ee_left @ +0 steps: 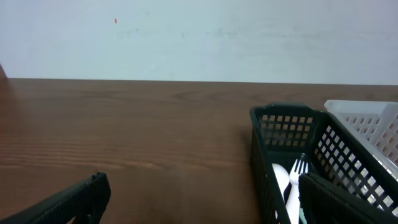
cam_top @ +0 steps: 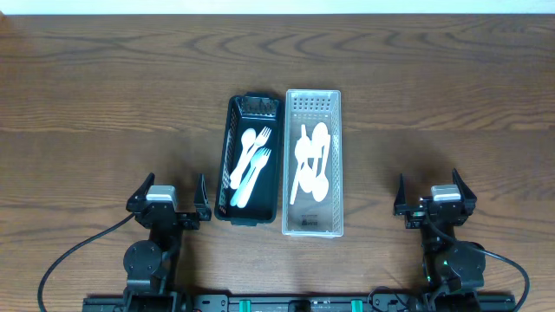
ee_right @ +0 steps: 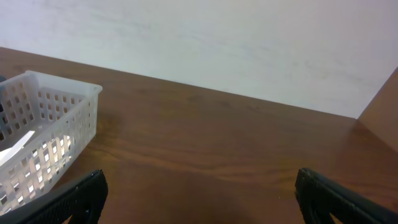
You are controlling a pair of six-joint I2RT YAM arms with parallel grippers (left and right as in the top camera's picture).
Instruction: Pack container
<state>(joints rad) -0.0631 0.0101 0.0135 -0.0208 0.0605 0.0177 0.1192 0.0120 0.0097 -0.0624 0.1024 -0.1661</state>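
- Black left gripper (cam_top: 172, 194) gapes fully, holding nothing, near the dark basket (cam_top: 257, 106).
- White forks (cam_top: 252, 165) lie overlapped inside it; a pinch could lift two at once.
- Clear basket (cam_top: 313, 102) just beside holds spoons (cam_top: 312, 160); its tall walls may block fingers.
- Right gripper (cam_top: 431, 194) is equally wide and empty, standing well apart.

Fork basket (cam_top: 257, 106) beside (touching?) spoon basket (cam_top: 313, 102)

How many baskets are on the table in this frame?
2. The black basket lies mid-table, holding white forks. The white basket lies alongside it on its right, holding white spoons. Nothing suggests a hidden third.
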